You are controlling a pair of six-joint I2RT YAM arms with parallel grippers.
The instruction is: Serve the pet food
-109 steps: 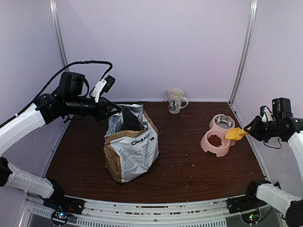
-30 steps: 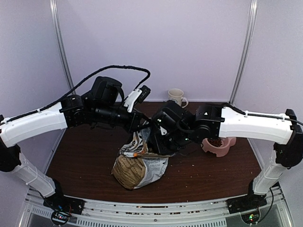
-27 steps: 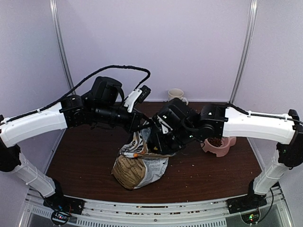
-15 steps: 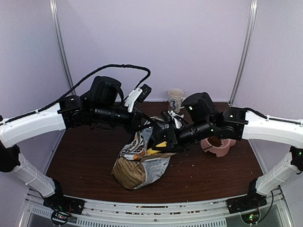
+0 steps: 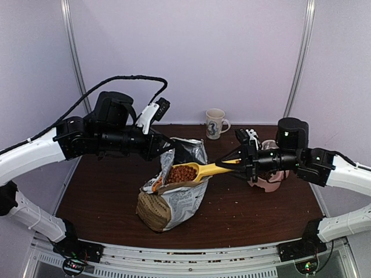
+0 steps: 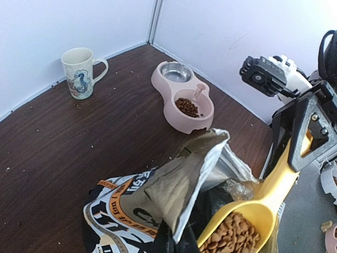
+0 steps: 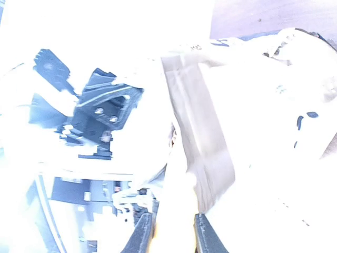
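The right fingers (image 5: 242, 164) are closed partway around the end of the flat handle of a yellow plastic scoop (image 5: 200, 171). (The right wrist view is washed out by glare, yet two dark fingertips show there with the pale handle between them.) The scoop lies nearly level, its cup in the bag's mouth and heaped with small reddish-brown kibble pellets (image 5: 182, 173). The left fingers (image 5: 164, 149) are pinched fully together on the upper rim of a kraft-brown paper bag with a white printed label (image 5: 174, 202), with the silver-lined flap lifted and the mouth open. The bag stands on the dark brown wooden table (image 5: 243, 211), left of centre. To the right, partly hidden behind the right arm in the top view, sits a pink plastic double bowl (image 6: 184, 100). The well nearer the arms' bases holds more kibble, and the far one has a shiny steel insert. A cream ceramic mug with a blue figure (image 5: 215, 123) stands by the back wall, well apart from the bag. Loose crumbs dot the table.
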